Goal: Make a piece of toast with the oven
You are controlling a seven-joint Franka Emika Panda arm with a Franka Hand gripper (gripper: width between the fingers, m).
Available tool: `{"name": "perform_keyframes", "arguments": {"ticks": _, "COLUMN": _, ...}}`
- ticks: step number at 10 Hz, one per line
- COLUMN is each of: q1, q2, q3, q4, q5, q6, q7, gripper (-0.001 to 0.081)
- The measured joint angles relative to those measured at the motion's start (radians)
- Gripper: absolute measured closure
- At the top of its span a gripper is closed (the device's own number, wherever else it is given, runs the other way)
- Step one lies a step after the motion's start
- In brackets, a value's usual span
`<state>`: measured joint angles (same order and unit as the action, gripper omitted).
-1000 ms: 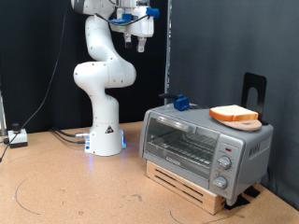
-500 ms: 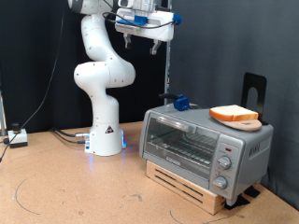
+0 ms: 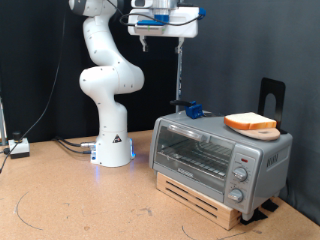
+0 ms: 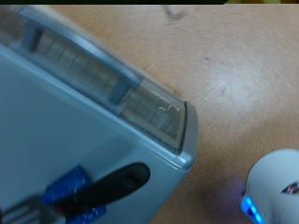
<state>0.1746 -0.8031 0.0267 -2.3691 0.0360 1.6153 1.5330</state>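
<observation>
Toast (image 3: 250,123) is seen lying on a round wooden board (image 3: 262,131) on top of the oven (image 3: 220,155), far below the gripper (image 3: 160,32) and off toward the exterior view's right of it. Nothing is held between the fingers, which hang free near the exterior view's top, well above the oven roof; they are spread wide apart, and none of them is shown in the wrist view. More nearly beneath the gripper, a blue-and-black object (image 3: 192,109) is seen lying at the oven's far left roof corner; in the wrist view the same blue-and-black object (image 4: 93,193) is shown blurred, and its kind cannot be made out. The oven door (image 3: 192,152) is shut, with the wire rack visible behind the glass, and two knobs (image 3: 239,178) are set on the panel at the exterior view's right. The oven is raised on a wooden slatted stand (image 3: 200,198) on the brown table (image 3: 80,200). In the wrist view only one roof corner of the oven (image 4: 84,121) is caught, the rest being cut off, and a rounded white shape with a blue glow is cropped at the frame's edge. Farther back, the white arm base (image 3: 113,148) is seen standing beside the oven, and a black upright piece (image 3: 272,96) rises behind the toast.
</observation>
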Motion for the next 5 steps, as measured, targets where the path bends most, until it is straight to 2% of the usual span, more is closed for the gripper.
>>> {"name": "perform_keyframes", "arguments": {"ticks": 2, "q1": 0.054, "q2": -0.013, "q3": -0.048, "q4": -0.032, "q5": 0.001, "q6": 0.055, "q7": -0.202, "gripper": 0.0002}}
{"name": "perform_keyframes", "arguments": {"ticks": 3, "q1": 0.049, "q2": -0.013, "q3": -0.044, "q4": -0.031, "q5": 0.001, "q6": 0.052, "q7": -0.173, "gripper": 0.0002}}
{"name": "perform_keyframes", "arguments": {"ticks": 4, "q1": 0.063, "q2": -0.014, "q3": -0.054, "q4": -0.032, "q5": 0.036, "q6": 0.07, "q7": -0.239, "gripper": 0.0002}}
{"name": "perform_keyframes", "arguments": {"ticks": 5, "q1": 0.091, "q2": -0.014, "q3": -0.083, "q4": -0.032, "q5": 0.07, "q6": 0.082, "q7": -0.347, "gripper": 0.0002}}
